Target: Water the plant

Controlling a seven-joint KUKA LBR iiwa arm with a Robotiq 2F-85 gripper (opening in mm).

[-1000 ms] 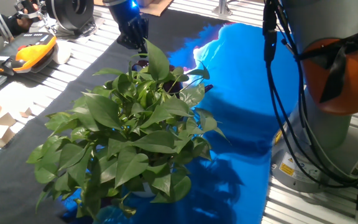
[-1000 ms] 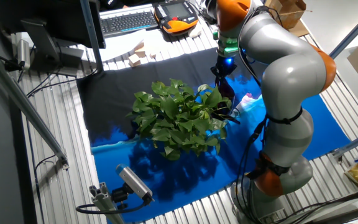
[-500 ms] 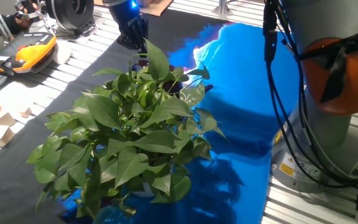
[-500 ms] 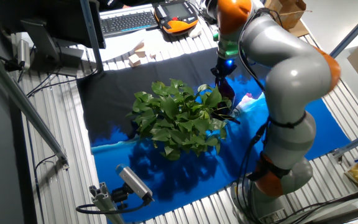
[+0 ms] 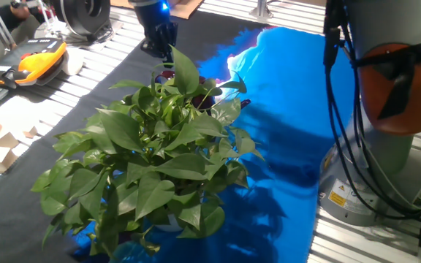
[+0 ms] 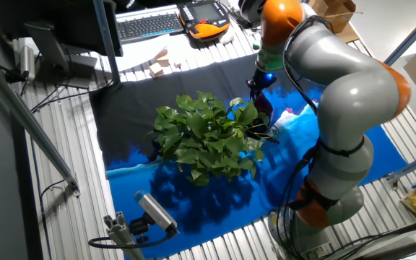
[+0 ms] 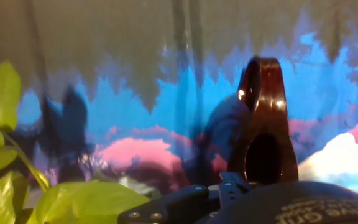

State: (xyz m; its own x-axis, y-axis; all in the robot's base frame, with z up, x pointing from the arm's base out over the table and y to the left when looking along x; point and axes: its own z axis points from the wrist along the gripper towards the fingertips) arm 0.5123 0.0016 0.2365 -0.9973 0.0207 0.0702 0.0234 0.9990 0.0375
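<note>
The table (image 5: 64, 95) is a slatted metal top under black and blue cloth (image 5: 283, 109), with a keyboard (image 6: 149, 24) and an orange handset (image 5: 39, 58) along the upper left of the frame. My arm (image 6: 338, 94) fills the right side and bends over to the upper middle. The plant (image 5: 152, 157) sprawls across the centre, by far the biggest thing on the cloth. My tool (image 5: 159, 36) hangs at the plant's upper edge, so the leaves lie below and toward the lower left of it. In the hand view a dark maroon watering can sits right at the tool, handle loop up; I judge I am holding it, though the fingers are hidden. I cannot see whether it has water in it.
</note>
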